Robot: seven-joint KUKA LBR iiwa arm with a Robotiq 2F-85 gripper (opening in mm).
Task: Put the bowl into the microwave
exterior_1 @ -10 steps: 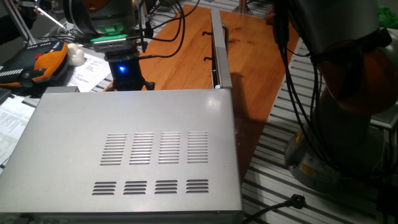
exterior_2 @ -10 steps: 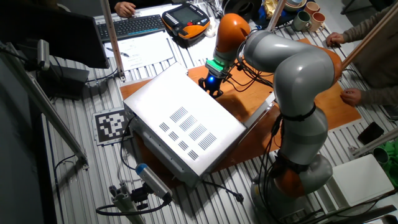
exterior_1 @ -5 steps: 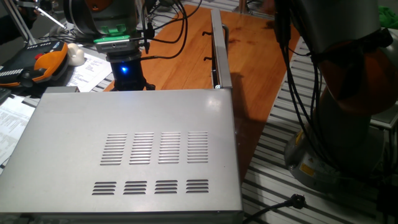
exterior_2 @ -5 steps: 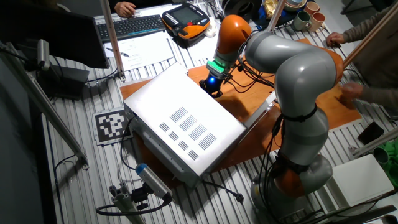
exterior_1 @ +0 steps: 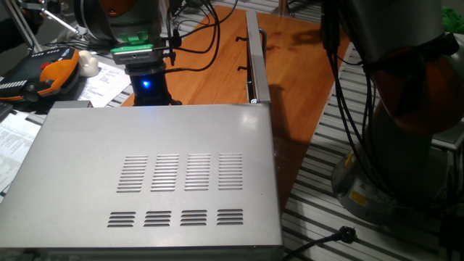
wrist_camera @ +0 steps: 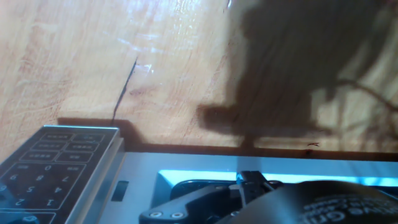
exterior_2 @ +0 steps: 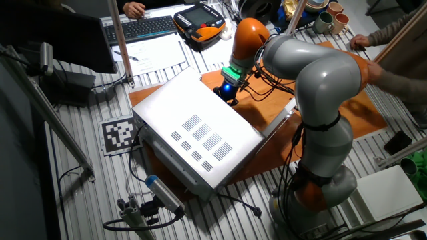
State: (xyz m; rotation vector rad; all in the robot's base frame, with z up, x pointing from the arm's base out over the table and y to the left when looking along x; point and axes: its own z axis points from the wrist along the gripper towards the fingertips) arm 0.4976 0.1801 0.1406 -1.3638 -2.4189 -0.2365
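Observation:
The microwave [exterior_1: 156, 174] is a large silver-grey box with vent slots on top; it also shows in the other fixed view [exterior_2: 193, 133]. Its door [exterior_1: 254, 58] stands open, seen edge-on. My gripper [exterior_1: 151, 96] is low in front of the microwave's opening, its fingertips hidden behind the top edge; it also shows in the other fixed view [exterior_2: 229, 97]. The hand view shows the microwave's keypad [wrist_camera: 43, 171], the opening's blue-lit edge and dark gripper parts [wrist_camera: 249, 190]. No bowl shows in any view. The jaws are shut.
A wooden board [exterior_1: 210, 65] lies under and in front of the microwave. An orange teach pendant [exterior_2: 200, 17], a keyboard [exterior_2: 140, 28] and papers lie behind. A white lump [exterior_1: 88, 64] sits at the left. Mugs [exterior_2: 323, 22] stand far right. A person's arm [exterior_2: 393, 33] reaches over the board.
My gripper has shifted very slightly to the right in front of the microwave. The person's hand at the board's right edge has pulled away.

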